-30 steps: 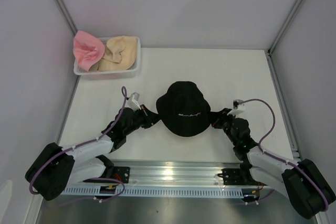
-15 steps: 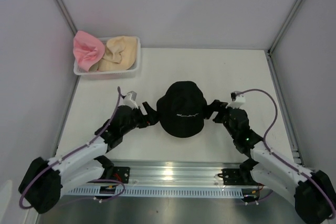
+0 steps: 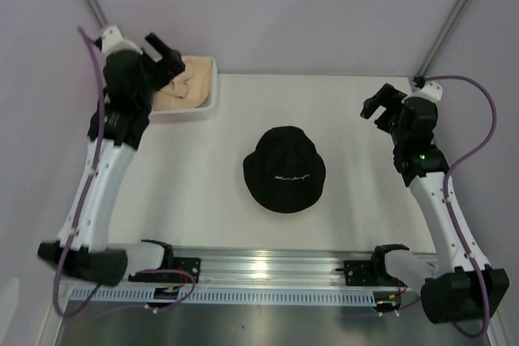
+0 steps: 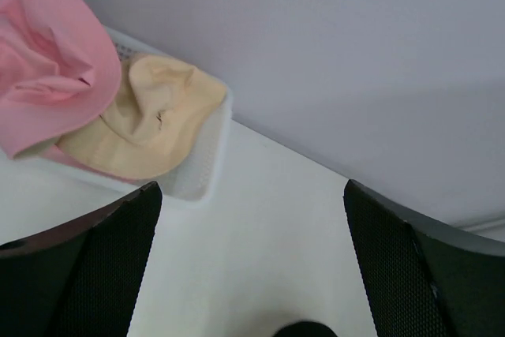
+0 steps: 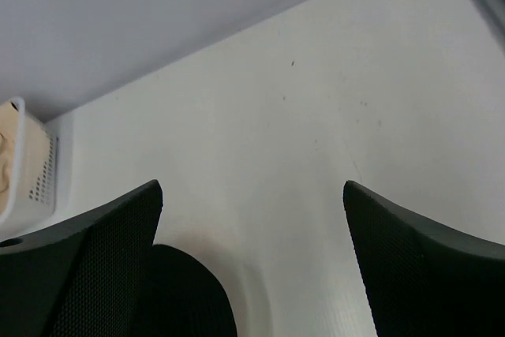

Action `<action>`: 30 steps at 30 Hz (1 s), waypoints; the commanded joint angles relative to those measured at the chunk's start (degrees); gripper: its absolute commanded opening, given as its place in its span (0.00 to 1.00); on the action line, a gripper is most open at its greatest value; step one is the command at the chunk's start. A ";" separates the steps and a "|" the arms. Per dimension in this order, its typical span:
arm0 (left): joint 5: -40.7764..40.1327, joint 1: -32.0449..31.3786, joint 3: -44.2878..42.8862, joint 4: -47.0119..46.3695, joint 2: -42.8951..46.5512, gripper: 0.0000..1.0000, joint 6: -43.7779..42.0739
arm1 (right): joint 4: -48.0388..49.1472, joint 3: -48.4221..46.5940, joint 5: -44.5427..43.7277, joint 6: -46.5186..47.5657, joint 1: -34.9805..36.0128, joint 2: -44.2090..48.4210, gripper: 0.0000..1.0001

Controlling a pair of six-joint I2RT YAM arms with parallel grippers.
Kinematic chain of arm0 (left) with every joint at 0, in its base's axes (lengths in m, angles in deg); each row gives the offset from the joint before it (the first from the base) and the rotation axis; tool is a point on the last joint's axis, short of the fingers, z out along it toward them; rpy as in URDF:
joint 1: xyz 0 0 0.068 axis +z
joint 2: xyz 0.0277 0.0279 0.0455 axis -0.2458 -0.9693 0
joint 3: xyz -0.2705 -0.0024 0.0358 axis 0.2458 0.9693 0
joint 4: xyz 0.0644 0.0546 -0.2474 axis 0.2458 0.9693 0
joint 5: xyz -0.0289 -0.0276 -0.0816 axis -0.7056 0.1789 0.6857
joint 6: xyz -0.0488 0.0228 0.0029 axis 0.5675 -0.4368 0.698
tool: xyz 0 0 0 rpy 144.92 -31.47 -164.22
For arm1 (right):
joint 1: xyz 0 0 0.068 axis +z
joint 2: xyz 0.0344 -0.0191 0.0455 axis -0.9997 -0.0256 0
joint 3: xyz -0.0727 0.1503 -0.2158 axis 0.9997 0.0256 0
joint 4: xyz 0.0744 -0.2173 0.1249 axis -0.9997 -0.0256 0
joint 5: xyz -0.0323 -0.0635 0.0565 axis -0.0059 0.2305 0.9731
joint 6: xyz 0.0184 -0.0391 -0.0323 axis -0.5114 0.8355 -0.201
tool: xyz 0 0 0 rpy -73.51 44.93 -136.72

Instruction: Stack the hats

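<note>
Black hat (image 3: 284, 169) alone on the counter (image 3: 195, 160); three hats counted in view, both grippers empty.
Count: one black hat, brim down, crown up, about midway between the left and right edges and a little nearer the near edge. One beige hat (image 4: 150, 116) and one pink hat (image 4: 47, 61) lie crumpled side by side in the single white basket (image 4: 201, 167) at the far left corner, pink on the left and partly over the beige. Whether a second pink hat lies under the first cannot be told. Left gripper (image 3: 165, 53) is raised above the basket, jaws spread fully, holding nothing. Right gripper (image 3: 379, 101) is raised near the far right corner, jaws equally wide, holding nothing. Neither touches any hat.
</note>
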 commanded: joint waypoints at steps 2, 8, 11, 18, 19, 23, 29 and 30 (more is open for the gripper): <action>2.52 5.39 -22.27 15.95 -20.42 0.99 -8.31 | 5.40 -0.02 8.15 -0.02 -0.82 -3.87 0.99; 2.21 8.73 -47.28 26.89 -45.92 0.99 -13.74 | 8.33 1.13 10.27 0.32 -0.90 -8.10 0.99; 7.33 9.09 -48.03 24.17 -51.03 0.99 -18.49 | 8.07 0.78 9.83 1.29 -0.90 -10.29 1.00; 3.14 9.70 -48.21 18.19 -57.80 0.98 -17.03 | 8.24 -0.89 10.88 1.38 -0.99 -14.87 1.00; 0.86 9.88 -47.68 16.44 -58.42 0.97 -16.32 | 8.50 -0.98 11.05 1.30 -0.99 -15.74 0.99; 2.50 11.37 -47.67 11.78 -62.89 0.86 -15.18 | 7.28 -3.61 11.76 1.38 -0.99 -17.76 0.99; 2.95 11.55 -47.59 7.38 -66.15 0.80 -16.40 | 7.54 -5.64 13.60 0.94 -0.99 -18.74 0.99; 2.51 11.55 -47.59 7.03 -66.68 0.76 -16.58 | 7.71 -6.16 14.13 0.86 -0.99 -18.91 0.99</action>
